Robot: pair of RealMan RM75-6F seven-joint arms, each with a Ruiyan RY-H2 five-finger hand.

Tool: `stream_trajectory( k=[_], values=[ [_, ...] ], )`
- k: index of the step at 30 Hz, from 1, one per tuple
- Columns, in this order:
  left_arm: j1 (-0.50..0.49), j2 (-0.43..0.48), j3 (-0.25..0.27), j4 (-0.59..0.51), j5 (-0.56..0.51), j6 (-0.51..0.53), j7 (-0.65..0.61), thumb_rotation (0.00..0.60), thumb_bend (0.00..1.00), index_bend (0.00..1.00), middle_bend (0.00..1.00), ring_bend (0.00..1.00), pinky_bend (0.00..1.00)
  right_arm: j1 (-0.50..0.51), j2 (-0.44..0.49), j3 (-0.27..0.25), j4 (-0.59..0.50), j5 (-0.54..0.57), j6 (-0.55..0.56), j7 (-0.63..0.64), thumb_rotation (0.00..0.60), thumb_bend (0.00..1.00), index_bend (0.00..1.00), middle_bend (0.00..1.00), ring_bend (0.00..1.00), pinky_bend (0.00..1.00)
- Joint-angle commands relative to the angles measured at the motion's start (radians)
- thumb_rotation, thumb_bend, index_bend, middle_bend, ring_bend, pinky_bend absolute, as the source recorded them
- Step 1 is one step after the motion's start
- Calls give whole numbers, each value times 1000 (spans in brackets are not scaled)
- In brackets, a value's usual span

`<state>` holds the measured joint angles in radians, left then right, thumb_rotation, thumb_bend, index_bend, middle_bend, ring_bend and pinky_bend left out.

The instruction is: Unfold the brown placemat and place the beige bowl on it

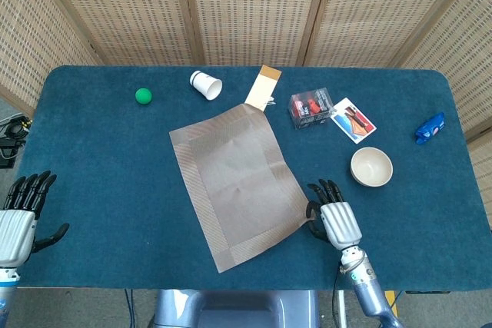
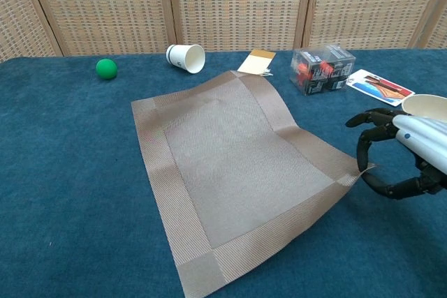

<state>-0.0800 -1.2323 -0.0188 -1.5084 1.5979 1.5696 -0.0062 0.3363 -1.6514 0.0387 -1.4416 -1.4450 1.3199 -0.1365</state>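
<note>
The brown placemat (image 1: 240, 182) (image 2: 237, 165) lies spread out on the blue table, skewed, with one corner near the table's front. My right hand (image 1: 333, 219) (image 2: 405, 155) pinches its right corner, which is lifted a little off the cloth. The beige bowl (image 1: 371, 167) (image 2: 427, 106) stands upright to the right of the mat, just beyond that hand; the chest view shows only its rim behind the hand. My left hand (image 1: 19, 217) hovers off the table's front left corner with its fingers spread and nothing in it.
Along the far side lie a green ball (image 1: 143, 96), a tipped white paper cup (image 1: 205, 84), a tan card (image 1: 264, 87), a clear box with red contents (image 1: 310, 107) and a picture card (image 1: 353, 120). A blue object (image 1: 430, 128) lies at the right edge.
</note>
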Motion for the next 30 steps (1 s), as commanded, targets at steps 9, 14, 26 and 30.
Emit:
stream_trajectory(
  k=[9, 14, 26, 30],
  values=[
    [0, 0, -1, -1, -1, 0, 3, 600, 235, 0, 0, 0, 0, 1, 90, 42, 6, 22, -9, -25, 600, 627, 624, 233, 84, 0],
    [0, 0, -2, 0, -2, 1, 3, 600, 234, 0, 0, 0, 0, 14, 144, 78, 10, 56, -34, -41, 600, 625, 625, 233, 85, 0],
    [-1, 0, -3, 1, -3, 0, 2, 600, 234, 0, 0, 0, 0, 38, 235, 135, 22, 127, -72, -116, 600, 623, 625, 233, 85, 0],
    [-1, -2, -3, 1, -2, 0, 5, 600, 235, 0, 0, 0, 0, 53, 271, 157, 17, 152, -86, -157, 600, 623, 625, 233, 85, 0]
  ],
)
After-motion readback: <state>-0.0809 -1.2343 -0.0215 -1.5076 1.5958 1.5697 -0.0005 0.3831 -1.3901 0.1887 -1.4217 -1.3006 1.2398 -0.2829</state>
